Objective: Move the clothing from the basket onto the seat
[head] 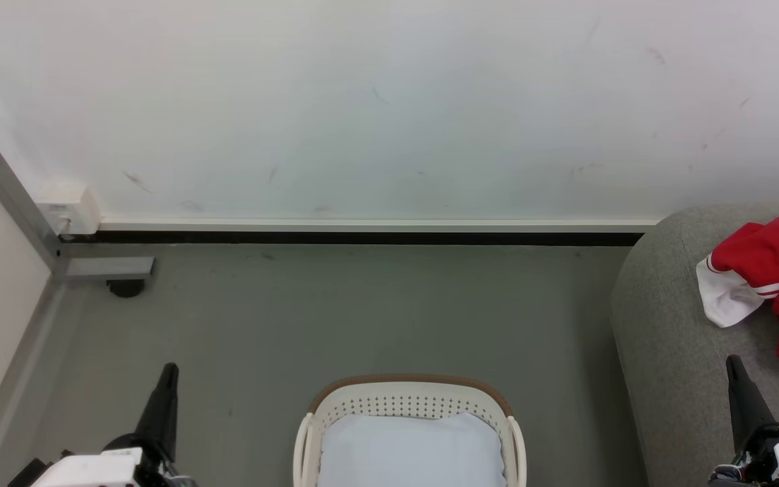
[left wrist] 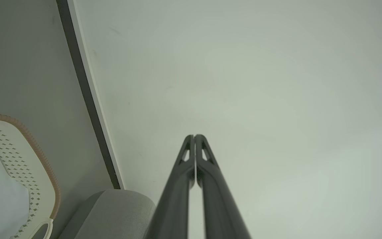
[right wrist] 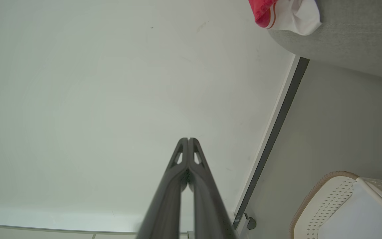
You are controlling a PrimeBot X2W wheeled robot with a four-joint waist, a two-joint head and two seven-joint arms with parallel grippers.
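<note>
The red clothing (head: pixel 778 270) lies heaped on the grey seat (head: pixel 667 325), well apart from the basket (head: pixel 410 404) on the floor, which holds a pale pad (head: pixel 410 450). The left gripper (left wrist: pixel 194 136) and right gripper (right wrist: pixel 188 140) hang with fingers pressed together, holding nothing.

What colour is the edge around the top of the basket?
Brown, on a cream-white basket with little holes. The head view shows it best.

A scuffed white wall (head: pixel 389 101) meets grey floor (head: pixel 362 318) at dark skirting (head: pixel 362 238).
</note>
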